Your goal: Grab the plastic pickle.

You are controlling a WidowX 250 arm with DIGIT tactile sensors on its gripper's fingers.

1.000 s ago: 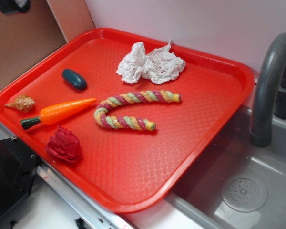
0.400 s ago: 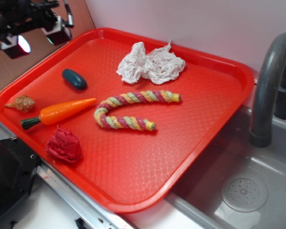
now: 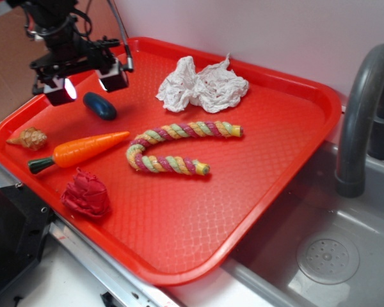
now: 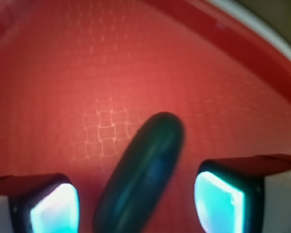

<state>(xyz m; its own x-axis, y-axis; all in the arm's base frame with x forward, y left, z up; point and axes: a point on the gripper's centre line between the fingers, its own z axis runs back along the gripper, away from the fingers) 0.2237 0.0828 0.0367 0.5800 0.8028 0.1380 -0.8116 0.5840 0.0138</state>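
Gripper [image 3: 88, 85] over the plastic pickle [image 3: 100, 105] at the red tray's [image 3: 275, 185] far-left part, jaws spread and straddling it in the wrist view, untouched; lowering, closing, lifting yet to do.

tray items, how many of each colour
orange: 1, the carrot
teal-green: 1, the pickle
red: 1, a crumpled cloth
white: 1, a crumpled paper
tan: 1, a small shell
multicolour: 1, a rope
total: 6 on the tray
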